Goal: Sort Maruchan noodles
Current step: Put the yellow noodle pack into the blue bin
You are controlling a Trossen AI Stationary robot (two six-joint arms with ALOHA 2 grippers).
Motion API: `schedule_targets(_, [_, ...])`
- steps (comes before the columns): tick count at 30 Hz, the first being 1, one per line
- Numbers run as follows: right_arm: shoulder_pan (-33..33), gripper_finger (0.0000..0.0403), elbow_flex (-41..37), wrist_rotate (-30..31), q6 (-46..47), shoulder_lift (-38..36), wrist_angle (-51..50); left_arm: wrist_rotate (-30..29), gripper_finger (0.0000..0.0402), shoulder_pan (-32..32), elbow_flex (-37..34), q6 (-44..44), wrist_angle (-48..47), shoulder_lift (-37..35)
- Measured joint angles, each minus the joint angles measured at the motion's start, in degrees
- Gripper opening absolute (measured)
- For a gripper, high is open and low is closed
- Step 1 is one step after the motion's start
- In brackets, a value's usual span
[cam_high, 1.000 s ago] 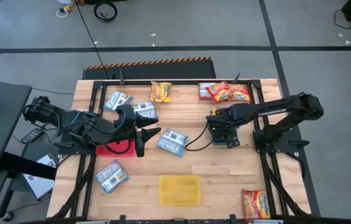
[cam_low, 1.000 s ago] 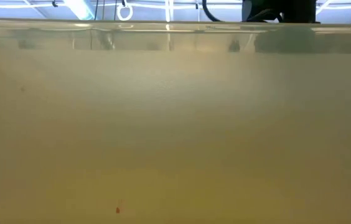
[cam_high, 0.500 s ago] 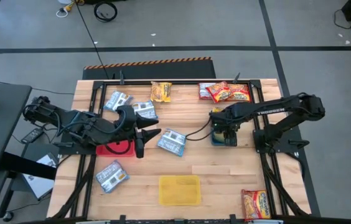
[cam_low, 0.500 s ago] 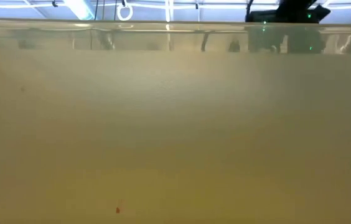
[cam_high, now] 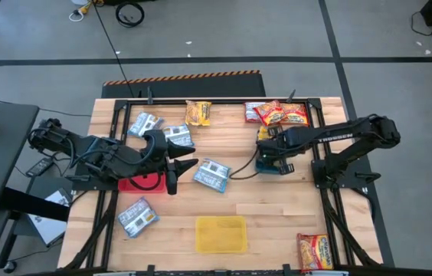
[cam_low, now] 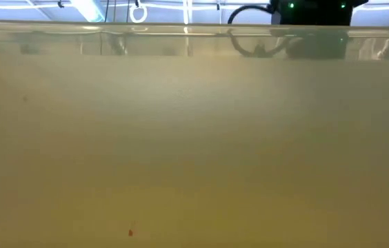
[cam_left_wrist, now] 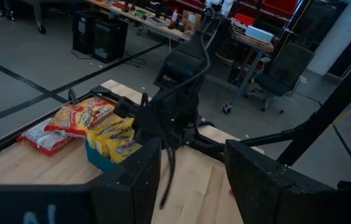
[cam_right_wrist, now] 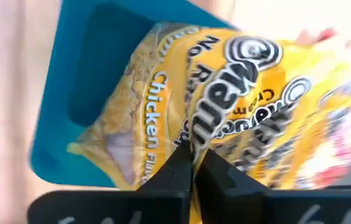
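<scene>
Maruchan packets lie about the table: blue-and-white ones (cam_high: 212,175) (cam_high: 137,216) (cam_high: 145,123), a yellow one (cam_high: 198,113) and red ones (cam_high: 277,113) near the far edge. My right gripper (cam_high: 265,148) is shut on a yellow chicken packet (cam_right_wrist: 213,106) above the blue tray (cam_high: 274,167). The left wrist view shows this packet (cam_left_wrist: 116,140) over the tray (cam_left_wrist: 96,155). My left gripper (cam_high: 178,173) hangs open at the red tray (cam_high: 141,182), touching nothing. My right gripper pinches the yellow packet between its two fingers (cam_right_wrist: 178,163), at a crinkled spot near the packet's middle (cam_right_wrist: 195,138). The fingers come from above, pointing down. The packet is tilted, with its lower end over the blue tray's floor (cam_right_wrist: 79,87); whether it touches, I cannot tell.
A yellow tray (cam_high: 220,234) sits near the near edge, and its wall (cam_low: 194,138) fills the low view. Another red packet (cam_high: 315,250) lies at the near right corner. Bare wood shows in the table's middle (cam_high: 235,195). A black frame (cam_high: 319,184) borders the table.
My right gripper has moved toward the far edge and slightly left, carrying the yellow packet, so more of the blue tray shows beside it. The left arm has kept still.
</scene>
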Motion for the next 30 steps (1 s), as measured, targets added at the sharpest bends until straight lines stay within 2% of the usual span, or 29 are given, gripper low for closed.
schedule_targets(3, [1.7, 0.0021, -0.6, 3.5, -5.6, 0.0, 1.9, 0.1, 0.018, 0.0, 0.0, -0.1, 0.0, 0.0])
schedule_targets(9, [3.9, 0.0019, -5.9, 4.1, -10.8, 0.0, 8.8, 2.9, 0.018, 0.0, 0.0, -0.2, 0.0, 0.0])
schedule_targets(14, [4.9, 0.0046, -6.8, 6.0, -7.6, 0.0, 7.7, 4.4, 0.018, 0.0, 0.0, -0.1, 0.0, 0.0])
schedule_targets(16, [5.2, 0.0064, -4.4, 6.3, -2.3, 0.0, 4.1, 4.4, 0.018, 0.0, 0.0, -0.1, 0.0, 0.0])
schedule_targets(18, [5.3, 0.0087, -1.5, 3.7, 5.5, -0.4, 0.6, 4.4, 0.018, 0.0, 0.0, 0.3, 0.0, 0.0])
schedule_targets(21, [5.2, 0.0119, 2.0, -4.9, 21.2, -1.7, -2.0, 4.4, 0.018, 0.0, 0.0, 0.3, -0.2, 0.0])
schedule_targets(24, [3.9, 0.0138, 1.9, -14.0, 41.0, -3.3, -1.9, 4.4, 0.018, 0.0, 0.0, 0.2, -0.2, 0.0])
schedule_targets(26, [3.3, 0.0139, 0.3, -15.2, 53.4, -3.9, -1.2, 4.5, 0.018, 0.0, 0.0, -0.2, -0.2, 0.0])
schedule_targets(30, [3.3, 0.0118, -3.6, -12.7, 73.4, -4.6, 1.7, 4.5, 0.018, 0.0, 0.0, -0.9, -0.2, 0.0])
